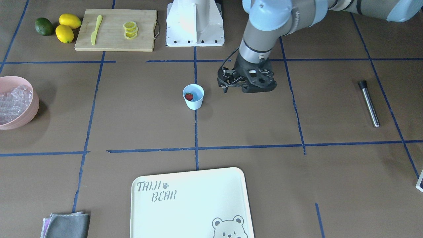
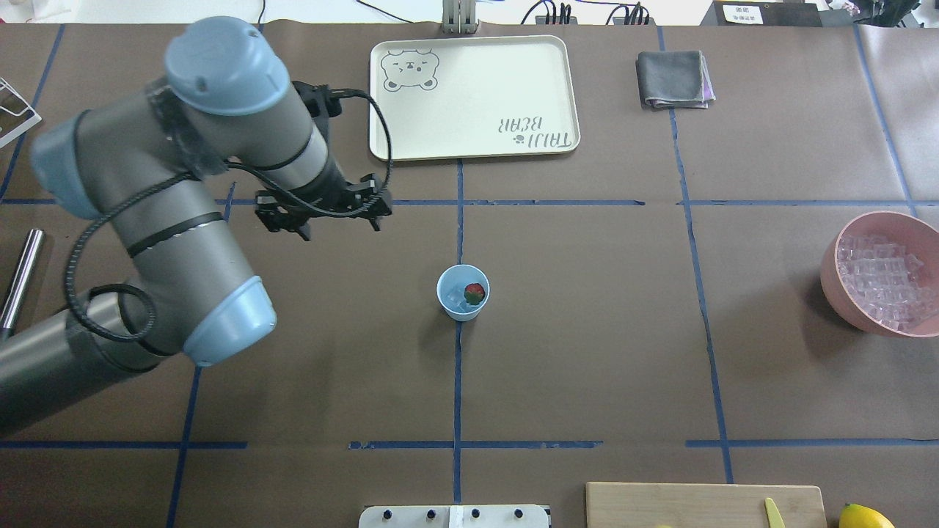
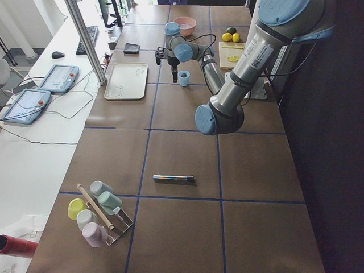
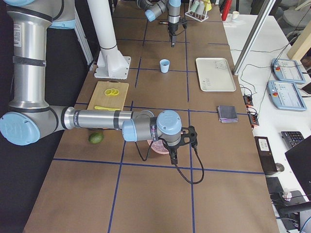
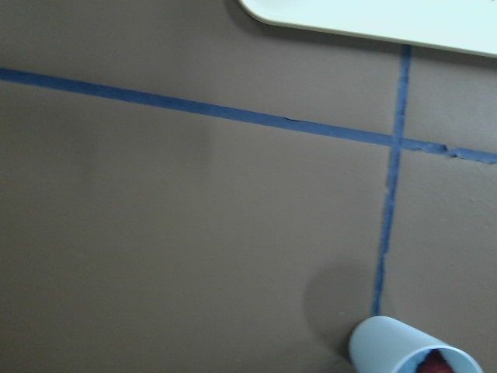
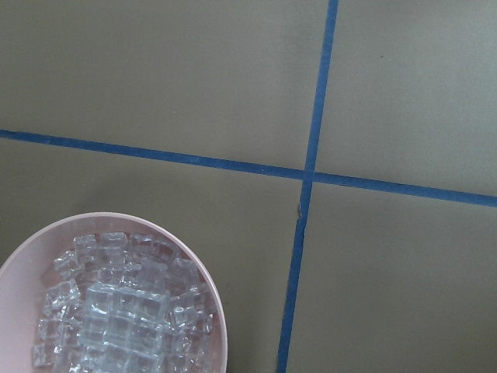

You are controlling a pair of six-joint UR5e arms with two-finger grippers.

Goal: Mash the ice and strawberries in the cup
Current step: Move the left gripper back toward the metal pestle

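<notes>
Brown table point(image 1: 297, 185), strawberry point(image 1: 189, 96) in cup point(image 1: 194, 103), left fingers point(image 2: 299, 226) apart, right fingers point(image 4: 173, 156) unclear, side-view only.

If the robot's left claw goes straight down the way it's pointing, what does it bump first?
Probably the bare brown table. The left gripper points down beside the cup, not over it, and nothing shows underneath.

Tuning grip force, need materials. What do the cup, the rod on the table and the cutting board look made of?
Cup: probably plastic, possibly glazed ceramic; even pale blue, smooth thin wall.
Rod: polished metal; a bright streak runs along it. Its matte black cap may be rubber or plastic.
Cutting board: wood or bamboo; pale tan, matte, faint grain.
</notes>
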